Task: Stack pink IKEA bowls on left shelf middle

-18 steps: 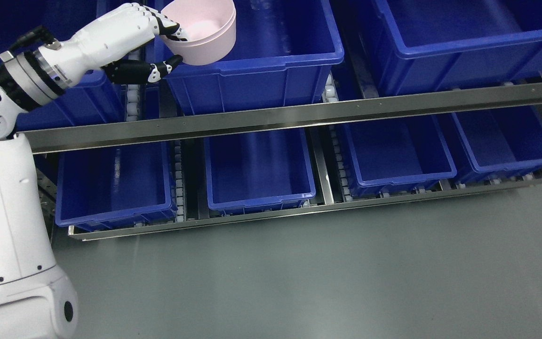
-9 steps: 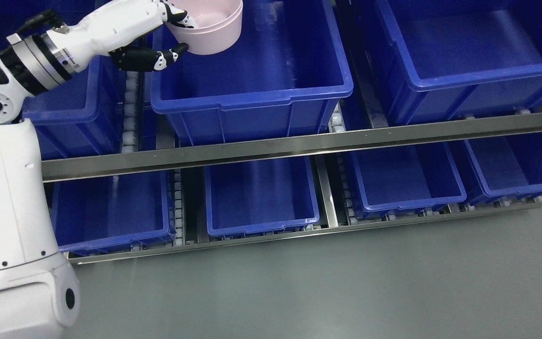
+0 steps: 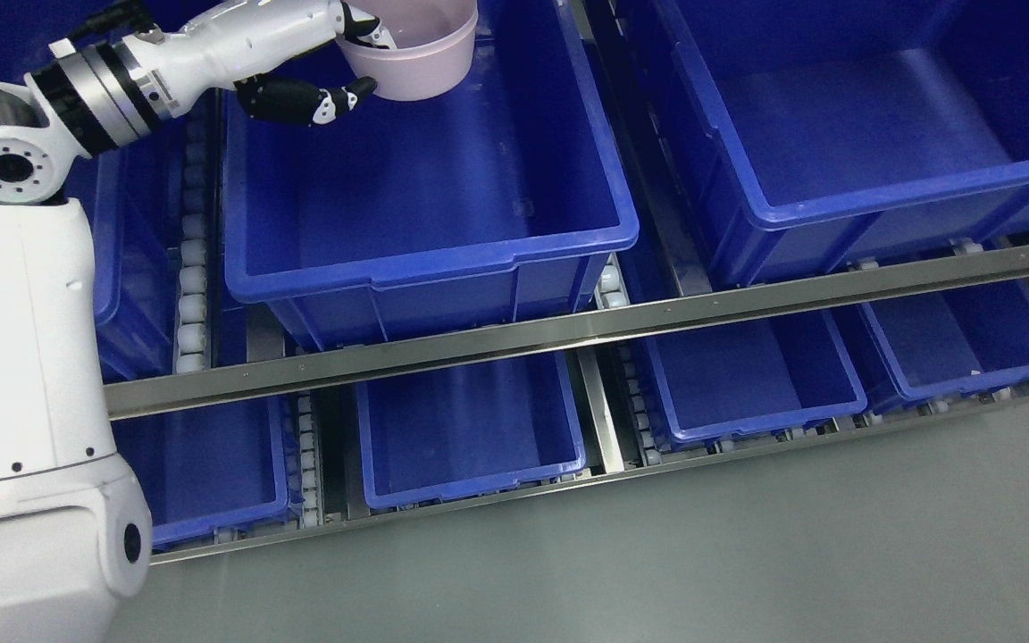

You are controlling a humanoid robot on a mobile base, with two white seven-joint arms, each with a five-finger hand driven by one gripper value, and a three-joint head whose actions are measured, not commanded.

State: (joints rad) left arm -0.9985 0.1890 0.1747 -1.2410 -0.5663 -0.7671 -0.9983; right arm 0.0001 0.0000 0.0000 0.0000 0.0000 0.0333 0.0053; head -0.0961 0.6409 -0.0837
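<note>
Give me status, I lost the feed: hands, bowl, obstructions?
Left hand shut on pink bowl. Bowl over upper bin, far end. Right hand out of view. Nothing visible in the way.

Glossy white arm (image 3: 23, 357) with black-and-silver wrist rings, round screwed joint cap (small dark holes), black-jointed robot hand (image 3: 300, 54)

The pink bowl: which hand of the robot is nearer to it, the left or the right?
Left. The left hand grasps the pink bowl at its near-left rim, fingers inside and thumb outside, over the blue bin. The right hand is not in view.
</note>
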